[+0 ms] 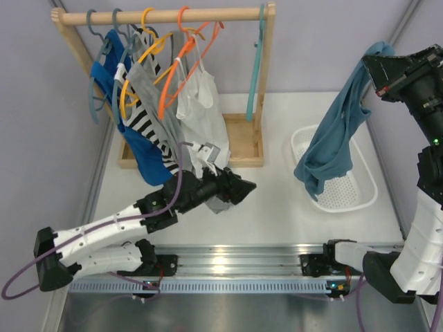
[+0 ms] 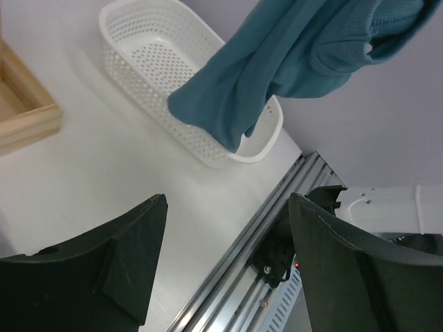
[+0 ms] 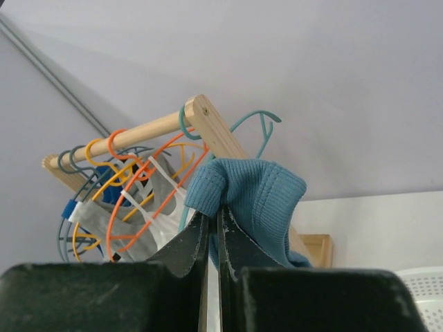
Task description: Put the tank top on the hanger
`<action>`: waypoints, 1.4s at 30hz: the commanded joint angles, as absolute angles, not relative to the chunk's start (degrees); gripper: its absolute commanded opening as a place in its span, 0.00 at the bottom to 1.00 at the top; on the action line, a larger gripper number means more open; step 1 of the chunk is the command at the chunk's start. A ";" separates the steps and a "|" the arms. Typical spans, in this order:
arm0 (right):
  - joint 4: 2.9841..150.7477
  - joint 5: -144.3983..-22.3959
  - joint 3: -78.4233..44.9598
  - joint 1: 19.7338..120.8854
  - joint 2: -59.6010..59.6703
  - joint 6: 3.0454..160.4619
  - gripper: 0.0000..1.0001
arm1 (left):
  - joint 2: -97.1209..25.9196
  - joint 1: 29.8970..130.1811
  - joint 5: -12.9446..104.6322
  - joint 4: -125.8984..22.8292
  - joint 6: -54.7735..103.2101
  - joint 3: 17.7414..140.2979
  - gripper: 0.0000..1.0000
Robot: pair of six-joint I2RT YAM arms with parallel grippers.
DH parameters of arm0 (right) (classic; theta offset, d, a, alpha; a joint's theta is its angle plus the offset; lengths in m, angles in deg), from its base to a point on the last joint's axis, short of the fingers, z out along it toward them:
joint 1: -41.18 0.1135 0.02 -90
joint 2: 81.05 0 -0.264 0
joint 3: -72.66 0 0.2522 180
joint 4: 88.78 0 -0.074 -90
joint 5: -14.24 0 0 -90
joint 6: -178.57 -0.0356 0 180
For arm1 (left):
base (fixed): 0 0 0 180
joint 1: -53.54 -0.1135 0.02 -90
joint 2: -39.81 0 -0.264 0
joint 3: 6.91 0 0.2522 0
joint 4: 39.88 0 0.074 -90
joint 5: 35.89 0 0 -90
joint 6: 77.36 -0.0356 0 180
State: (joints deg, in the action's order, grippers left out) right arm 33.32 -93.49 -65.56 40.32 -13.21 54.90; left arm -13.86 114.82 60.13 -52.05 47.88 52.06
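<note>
Two views complement each other. The right wrist camera shows the right gripper (image 3: 214,225) clenched on a ribbed edge of the tank top (image 3: 257,197), which is held up near the hanger (image 3: 257,126) on the wooden rail (image 3: 156,128). From above, the top's lower end is seen dangling over the white basket (image 1: 349,191); contact cannot be told. The left gripper (image 2: 228,256) is spread open.

A wooden garment rack (image 1: 166,15) with a round rail and a tray-like base stands at the far left of a white table (image 1: 277,207). A plain pale lilac wall (image 1: 332,48) rises close behind it. To the right of the rack a grey metal post (image 1: 406,19) slants up the wall, and well in front of the rack a ribbed aluminium rail (image 1: 228,266) runs along the table's near edge, catching a glare of soft light.
</note>
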 commanded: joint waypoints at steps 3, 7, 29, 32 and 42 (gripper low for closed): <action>36.51 -95.62 -63.27 40.74 -15.74 52.97 0.00 | -27.76 119.80 59.12 -26.76 44.12 57.37 0.76; 34.14 -95.09 -62.57 40.74 -16.53 54.46 0.00 | -35.15 121.74 59.12 -19.38 40.15 61.16 0.76; 31.85 -95.62 -56.76 40.74 -20.22 57.01 0.00 | -52.03 128.86 77.04 -25.59 42.61 78.91 0.74; 31.85 -95.97 -56.85 40.74 -20.31 56.93 0.00 | -53.79 129.21 80.73 -32.42 42.87 82.51 0.70; 31.85 -96.76 -56.94 40.74 -20.58 56.75 0.00 | -56.70 129.56 86.54 -41.69 44.37 86.66 0.35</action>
State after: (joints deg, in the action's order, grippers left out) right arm 29.91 -95.57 -56.60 40.32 -19.53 56.54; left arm -56.57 129.26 83.43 -39.25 44.34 84.54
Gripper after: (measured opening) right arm 0.020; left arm 0.406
